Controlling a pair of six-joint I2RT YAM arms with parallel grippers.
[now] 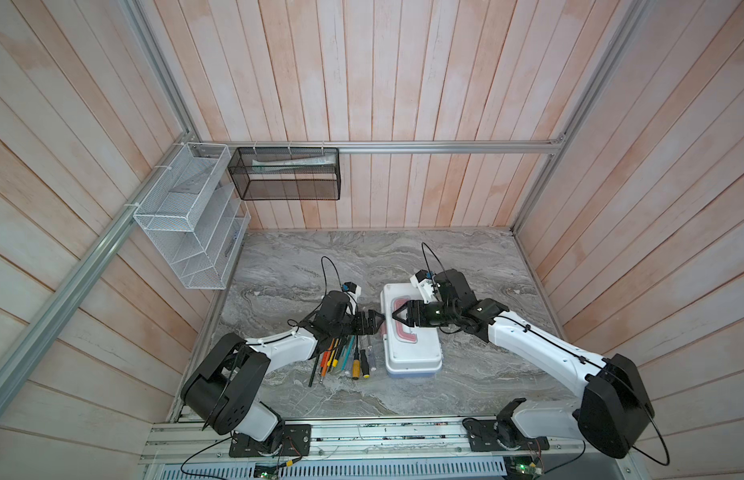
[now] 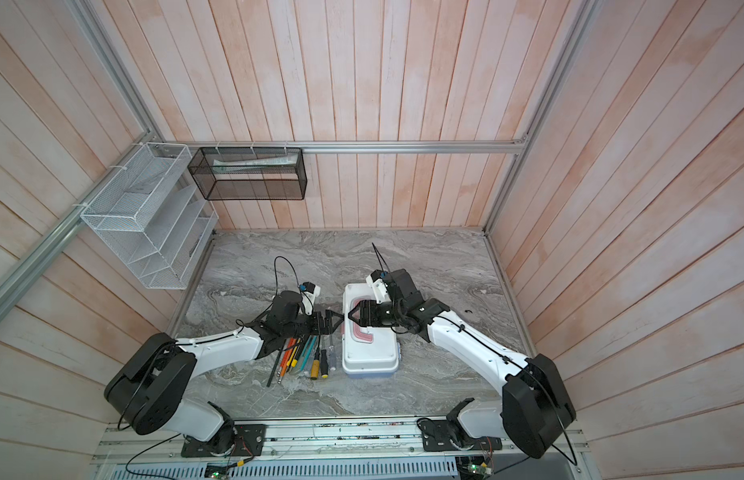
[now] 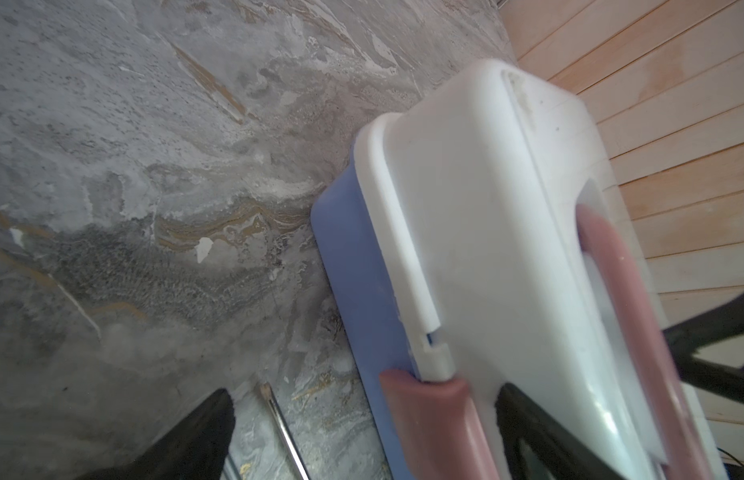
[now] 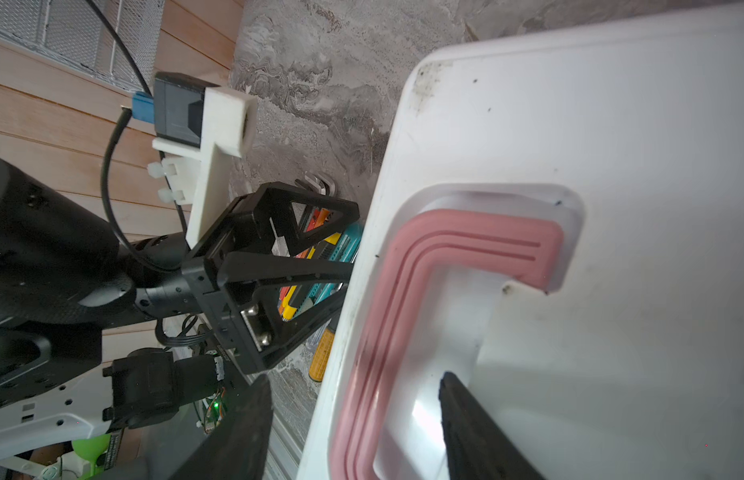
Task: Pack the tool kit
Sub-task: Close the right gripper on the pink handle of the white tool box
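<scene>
1. Both top views: grey marbled bench (image 1: 465,257) closed in by pale plank walls (image 1: 403,83). White mesh basket (image 1: 187,216) and black mesh basket (image 1: 287,174) hung on rails above the back-left corner.
2. Same views: tool kit (image 1: 416,353) (image 2: 370,353) mid-bench, white lid on, long side running front to back. Screwdrivers (image 1: 353,357) laid just beside its left side. Left gripper (image 1: 380,322) at the kit's left rim, right gripper (image 1: 395,315) over the lid, tips close together.
3. Left wrist: fingers (image 3: 195,436) spread wide, gripping nothing, astride the pink latch (image 3: 428,399) on the blue base (image 3: 353,257).
4. Right wrist: fingers (image 4: 478,436) parted, nothing clamped, either side of the pink handle (image 4: 465,237) lying flat in its recess.
</scene>
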